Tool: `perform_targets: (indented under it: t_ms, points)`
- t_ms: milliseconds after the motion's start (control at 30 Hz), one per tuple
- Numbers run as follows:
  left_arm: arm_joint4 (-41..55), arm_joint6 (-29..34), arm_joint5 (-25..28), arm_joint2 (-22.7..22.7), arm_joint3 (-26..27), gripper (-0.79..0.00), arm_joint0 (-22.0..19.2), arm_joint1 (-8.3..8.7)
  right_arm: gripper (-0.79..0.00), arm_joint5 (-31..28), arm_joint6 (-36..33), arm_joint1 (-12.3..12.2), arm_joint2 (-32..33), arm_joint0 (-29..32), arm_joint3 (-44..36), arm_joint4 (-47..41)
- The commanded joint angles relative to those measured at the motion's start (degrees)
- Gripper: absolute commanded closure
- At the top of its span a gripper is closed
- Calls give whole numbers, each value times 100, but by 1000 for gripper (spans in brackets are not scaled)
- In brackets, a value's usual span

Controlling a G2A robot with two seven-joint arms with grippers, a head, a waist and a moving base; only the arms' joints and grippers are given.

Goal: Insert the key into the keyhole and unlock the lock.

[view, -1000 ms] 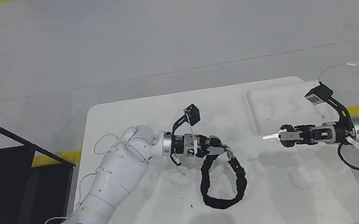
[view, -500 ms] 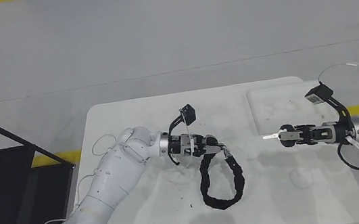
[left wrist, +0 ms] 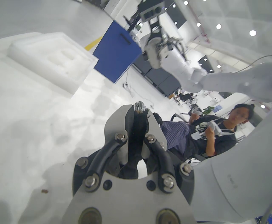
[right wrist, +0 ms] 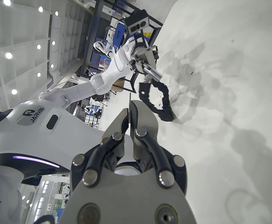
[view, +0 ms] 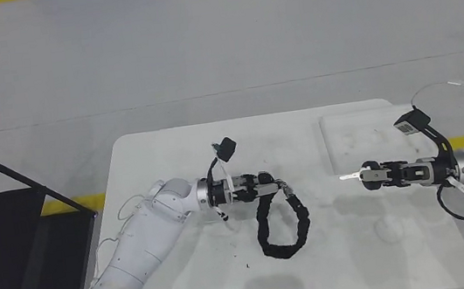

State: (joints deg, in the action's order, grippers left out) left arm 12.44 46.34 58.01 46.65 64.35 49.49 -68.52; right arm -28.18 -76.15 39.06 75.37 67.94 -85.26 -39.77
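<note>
Limp lock [view: 263,228]: the left claw [view: 268,182] pinches it just behind its stiff cylinder [right wrist: 154,73]. The right claw [view: 366,174] pinches the slim key [view: 347,177]

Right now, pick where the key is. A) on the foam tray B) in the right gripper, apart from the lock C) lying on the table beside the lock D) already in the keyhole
B: the key juts from the shut right gripper, with bare table between it and the lock held by the left gripper.
</note>
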Motion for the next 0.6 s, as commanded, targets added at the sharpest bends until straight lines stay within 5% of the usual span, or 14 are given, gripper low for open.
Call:
perform_targets:
  t_ms: [0,167,567]
  points:
    - [654,-4,-1,-61,310,0,122,130,0,0,0,0,0,0,0,0]
    - [1659,5,-8,-500,883,0,149,505,0,0,0,0,0,0,0,0]
    - [1659,5,-8,-500,883,0,149,505,0,0,0,0,0,0,0,0]
